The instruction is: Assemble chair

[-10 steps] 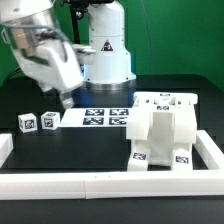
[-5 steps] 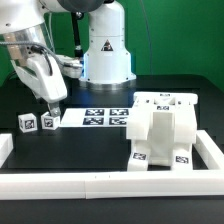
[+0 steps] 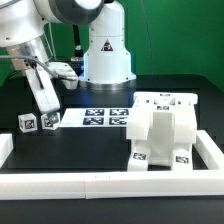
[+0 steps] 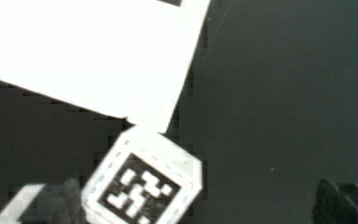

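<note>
The fingers (image 4: 34, 205) stand wide open and empty above a little white block (image 4: 149, 180) beside the marker board (image 4: 87, 50). They are probably lined up to grasp it.

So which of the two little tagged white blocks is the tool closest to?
The block next to the marker board, the pair's right one in the exterior view: the open tool hangs just above it. The other block stands off alone.
</note>
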Tool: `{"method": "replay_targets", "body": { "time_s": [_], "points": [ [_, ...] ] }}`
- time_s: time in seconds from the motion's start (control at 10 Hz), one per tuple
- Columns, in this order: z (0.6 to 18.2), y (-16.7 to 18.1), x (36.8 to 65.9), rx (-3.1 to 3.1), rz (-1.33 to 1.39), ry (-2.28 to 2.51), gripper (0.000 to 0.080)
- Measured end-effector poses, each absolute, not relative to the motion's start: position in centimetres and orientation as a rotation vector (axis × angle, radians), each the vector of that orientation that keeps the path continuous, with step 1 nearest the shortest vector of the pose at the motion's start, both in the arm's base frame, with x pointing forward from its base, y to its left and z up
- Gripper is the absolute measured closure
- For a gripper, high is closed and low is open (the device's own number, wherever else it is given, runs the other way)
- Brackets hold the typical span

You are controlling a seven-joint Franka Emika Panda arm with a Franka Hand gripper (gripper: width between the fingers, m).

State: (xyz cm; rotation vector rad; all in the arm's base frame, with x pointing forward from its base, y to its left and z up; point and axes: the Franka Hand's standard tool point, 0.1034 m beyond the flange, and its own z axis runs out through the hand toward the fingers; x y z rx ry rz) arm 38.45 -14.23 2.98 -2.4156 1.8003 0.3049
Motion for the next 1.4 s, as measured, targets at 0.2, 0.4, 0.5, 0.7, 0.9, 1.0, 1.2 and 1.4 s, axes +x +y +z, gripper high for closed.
{"method": "replay_targets", "body": {
  "time_s": [0.2, 0.4, 0.5, 0.7, 0.9, 1.0, 1.2, 1.4],
  "points": [
    [2.9, -14.2, 38.4, -2.415, 0.308, 1.801, 0.0151],
    [2.8, -14.4, 37.8, -2.395, 0.331, 1.818, 0.0151],
    [2.4, -14.6, 37.1, -2.384, 0.345, 1.837, 0.0151],
    [1.4, -15.4, 36.2, -2.369, 0.339, 1.873, 0.0151],
    [0.9, -15.4, 35.9, -2.384, 0.314, 1.889, 0.0151],
    [0.9, -15.3, 35.9, -2.382, 0.318, 1.887, 0.0151],
    [0.9, -15.3, 35.9, -2.382, 0.319, 1.888, 0.0412],
    [0.9, -15.4, 35.9, -2.382, 0.317, 1.888, 0.0514]
  ]
}}
